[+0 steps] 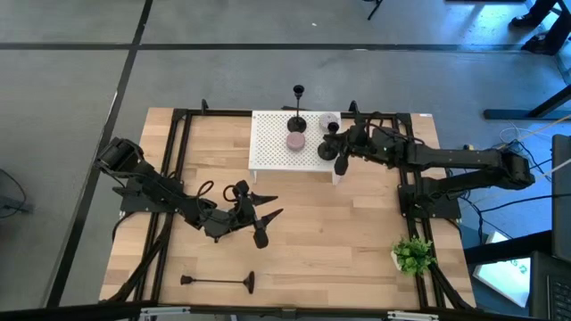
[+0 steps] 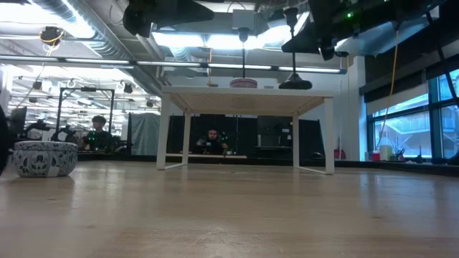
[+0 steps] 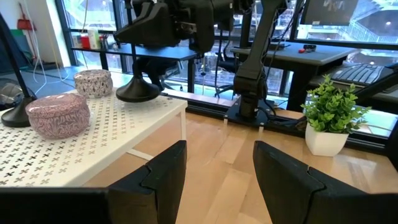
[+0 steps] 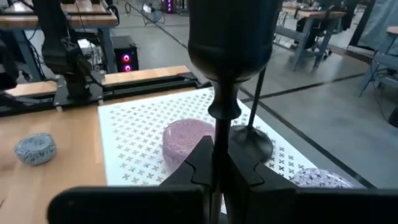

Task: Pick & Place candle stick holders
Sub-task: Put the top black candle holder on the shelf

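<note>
High view: right hand (image 1: 340,150) clamped on a candle stick holder (image 1: 340,163) at the white shelf's (image 1: 272,147) three-o'clock edge; left hand (image 1: 264,212) parted, empty, over the counter (image 1: 339,232); another holder (image 1: 217,282) lying at seven o'clock. Right wrist view: stem pinched between shut fingers (image 4: 198,163), a standing holder (image 4: 250,142) beyond the pink tin (image 4: 188,140).
</note>
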Controlling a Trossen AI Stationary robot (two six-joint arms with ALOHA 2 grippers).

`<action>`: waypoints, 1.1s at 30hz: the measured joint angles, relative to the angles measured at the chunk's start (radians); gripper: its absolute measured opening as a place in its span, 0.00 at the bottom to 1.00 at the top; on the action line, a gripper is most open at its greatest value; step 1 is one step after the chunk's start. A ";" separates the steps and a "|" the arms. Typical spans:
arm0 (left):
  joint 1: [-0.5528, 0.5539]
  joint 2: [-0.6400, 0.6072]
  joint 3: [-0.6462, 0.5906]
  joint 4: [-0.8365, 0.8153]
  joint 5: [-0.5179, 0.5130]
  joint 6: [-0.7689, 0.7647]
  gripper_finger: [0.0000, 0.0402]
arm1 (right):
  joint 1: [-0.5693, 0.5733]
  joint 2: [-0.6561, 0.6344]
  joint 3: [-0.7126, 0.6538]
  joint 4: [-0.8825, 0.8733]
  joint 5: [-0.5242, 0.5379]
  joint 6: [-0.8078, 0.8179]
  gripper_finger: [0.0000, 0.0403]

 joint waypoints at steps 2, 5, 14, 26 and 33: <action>0.000 0.000 0.000 0.000 0.000 0.000 0.45 | -0.008 0.001 -0.016 0.018 0.000 0.000 0.03; 0.000 0.000 0.000 0.000 0.008 0.000 0.45 | -0.029 0.002 -0.037 0.049 -0.027 -0.003 0.03; 0.000 0.000 0.000 -0.015 0.011 -0.009 0.45 | -0.121 0.002 -0.056 0.067 -0.266 -0.044 0.03; 0.010 0.000 0.000 -0.056 0.016 -0.050 0.45 | -0.138 0.002 -0.056 0.064 -0.272 -0.079 0.03; 0.010 0.000 0.000 -0.056 0.016 -0.053 0.45 | -0.142 0.002 -0.056 0.064 -0.273 -0.079 0.03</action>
